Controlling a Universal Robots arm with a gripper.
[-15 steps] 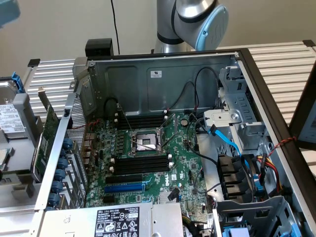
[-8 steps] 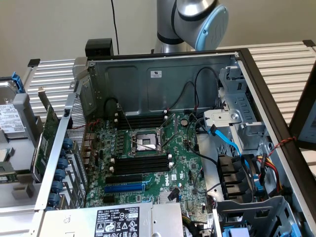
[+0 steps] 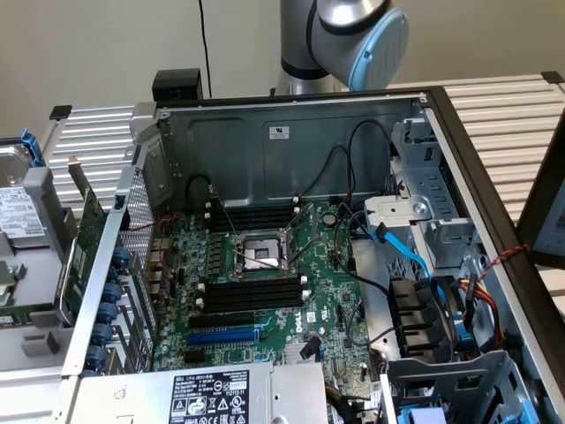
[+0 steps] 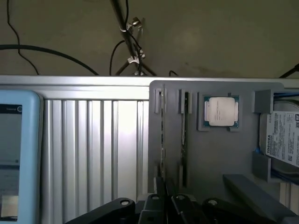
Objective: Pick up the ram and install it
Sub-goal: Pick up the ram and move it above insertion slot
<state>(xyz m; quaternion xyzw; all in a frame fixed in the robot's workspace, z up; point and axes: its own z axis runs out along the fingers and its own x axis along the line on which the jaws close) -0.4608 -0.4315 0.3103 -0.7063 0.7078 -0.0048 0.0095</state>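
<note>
The ram [image 4: 162, 135] stands on edge as a thin stick in a slit of the grey holder [image 4: 210, 158]. A second dark stick [image 4: 186, 135] stands in the slit beside it. My gripper [image 4: 167, 205] is shut, its dark fingers [image 4: 180, 205] pressed close together at the near end of those two sticks. I cannot tell whether they touch the ram. In the exterior view the open computer case shows the motherboard [image 3: 265, 291] with long black slots [image 3: 256, 296] on both sides of the processor socket [image 3: 258, 254]. The arm's blue-capped joint [image 3: 362, 40] rises behind the case.
A processor chip [image 4: 223, 112] and a hard drive [image 4: 282, 140] sit in the same holder. A ribbed aluminium table top [image 4: 93, 149] and a light-blue screen edge [image 4: 18, 154] lie beside it. A green expansion card [image 3: 84, 256] leans outside the case wall, and cables and drive bays [image 3: 433, 309] crowd the exterior view's right.
</note>
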